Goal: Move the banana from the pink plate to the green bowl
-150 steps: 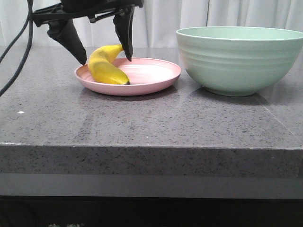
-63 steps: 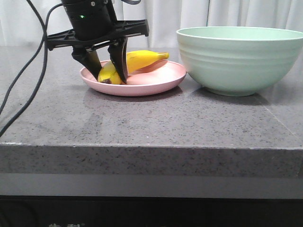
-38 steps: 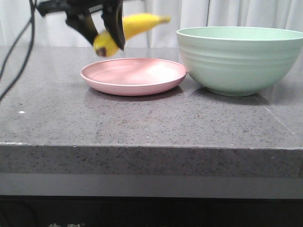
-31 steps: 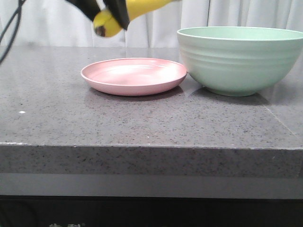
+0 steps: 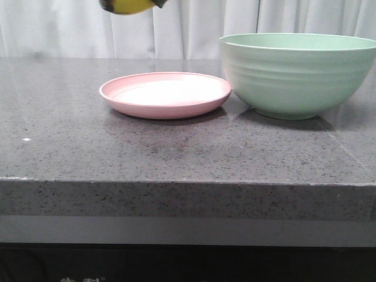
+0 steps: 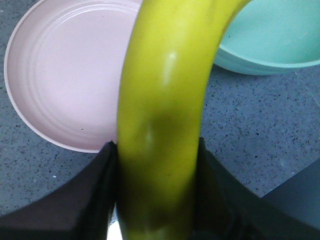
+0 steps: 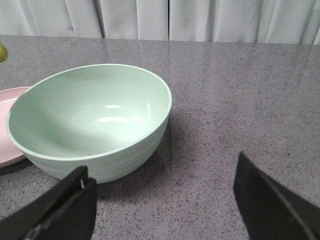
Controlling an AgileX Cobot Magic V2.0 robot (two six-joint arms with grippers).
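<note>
Left wrist view shows the banana clamped between the two dark fingers of the left gripper, its long axis running out from the jaws and curving toward the green bowl; it hangs clear above the bare pink plate. From the front only its lower end shows at the frame's upper edge, roughly 11 o'clock of the plate, with open air beneath it. The bowl sits at the plate's 3 o'clock, rims apparently just touching, and the right gripper stands spread wide beside the bowl, grasping nothing.
</note>
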